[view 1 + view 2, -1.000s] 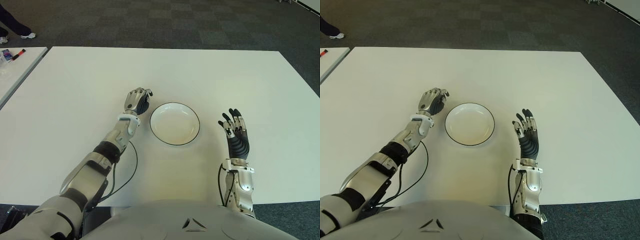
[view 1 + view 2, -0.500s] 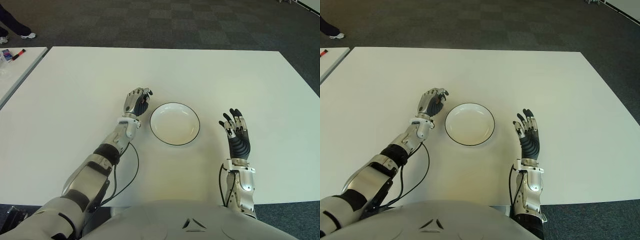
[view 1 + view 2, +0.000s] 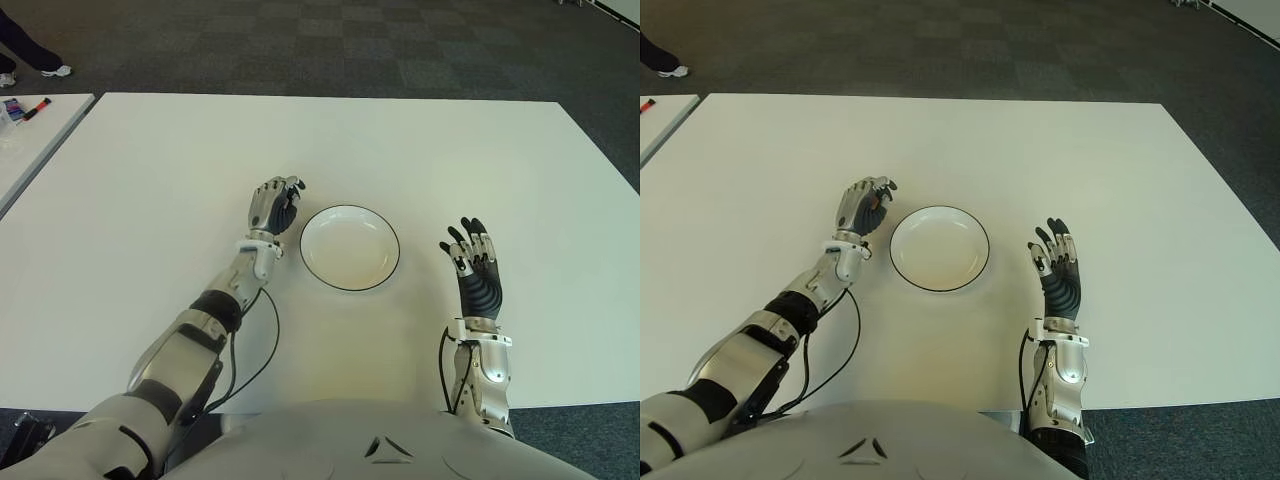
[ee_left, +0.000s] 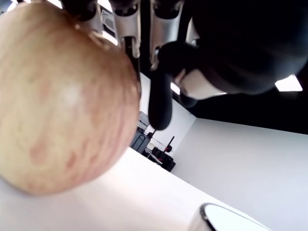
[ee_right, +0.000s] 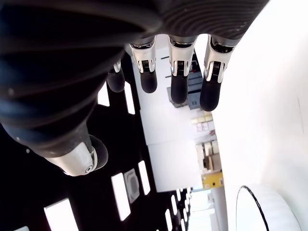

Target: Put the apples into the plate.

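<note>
A white plate with a dark rim sits in the middle of the white table; nothing lies in it. Just left of the plate my left hand is curled around a yellow-red apple, which fills the left wrist view; in the eye views only a sliver of it shows between the fingers. The plate's rim shows close by in that wrist view. My right hand shows to the right of the plate with fingers spread and nothing in it.
A second white table stands at the far left with a marker on it. A person's shoe shows on the dark carpet beyond. Bare table surface surrounds the plate.
The left hand with the apple has turned slightly and edged a little nearer to me. The right hand has stayed almost still.
</note>
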Motion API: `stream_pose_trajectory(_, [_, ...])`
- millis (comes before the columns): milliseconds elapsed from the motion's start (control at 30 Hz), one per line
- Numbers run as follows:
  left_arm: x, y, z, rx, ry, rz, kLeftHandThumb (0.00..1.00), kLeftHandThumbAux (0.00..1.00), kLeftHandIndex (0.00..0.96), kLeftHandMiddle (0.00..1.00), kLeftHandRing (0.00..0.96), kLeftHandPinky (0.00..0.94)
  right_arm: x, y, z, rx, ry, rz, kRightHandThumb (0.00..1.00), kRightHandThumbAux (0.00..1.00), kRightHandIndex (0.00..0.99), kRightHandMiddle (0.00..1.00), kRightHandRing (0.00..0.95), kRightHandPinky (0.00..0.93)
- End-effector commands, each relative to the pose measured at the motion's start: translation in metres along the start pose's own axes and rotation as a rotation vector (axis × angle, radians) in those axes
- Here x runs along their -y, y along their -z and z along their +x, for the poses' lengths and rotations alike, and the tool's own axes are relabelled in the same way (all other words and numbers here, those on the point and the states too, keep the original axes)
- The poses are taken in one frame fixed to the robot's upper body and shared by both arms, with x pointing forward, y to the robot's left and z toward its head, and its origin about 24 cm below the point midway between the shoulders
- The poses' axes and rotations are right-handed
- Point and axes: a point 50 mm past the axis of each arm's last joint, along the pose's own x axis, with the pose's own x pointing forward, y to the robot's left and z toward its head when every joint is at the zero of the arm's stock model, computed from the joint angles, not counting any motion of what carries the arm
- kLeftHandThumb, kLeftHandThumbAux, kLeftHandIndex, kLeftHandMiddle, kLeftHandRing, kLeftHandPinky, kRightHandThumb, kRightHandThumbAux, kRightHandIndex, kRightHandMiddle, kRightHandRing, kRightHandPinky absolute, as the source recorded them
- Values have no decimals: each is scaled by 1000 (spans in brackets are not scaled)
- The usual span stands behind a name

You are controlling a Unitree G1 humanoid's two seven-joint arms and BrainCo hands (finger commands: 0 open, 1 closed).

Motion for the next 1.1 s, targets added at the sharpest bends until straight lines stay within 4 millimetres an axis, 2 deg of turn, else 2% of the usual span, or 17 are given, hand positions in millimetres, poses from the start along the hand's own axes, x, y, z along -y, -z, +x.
stream_pose_trajectory(33, [9, 6, -13, -27, 29, 12, 853, 669, 399, 539, 866, 856, 0, 3, 0, -16, -1, 9, 378, 661, 56, 94, 121, 223])
stream_pose_trajectory(1100, [8, 4, -13, 15, -39, 21, 852, 669, 397, 535, 862, 832, 2, 8, 1, -27, 0, 4, 413, 639, 64, 83, 117, 233])
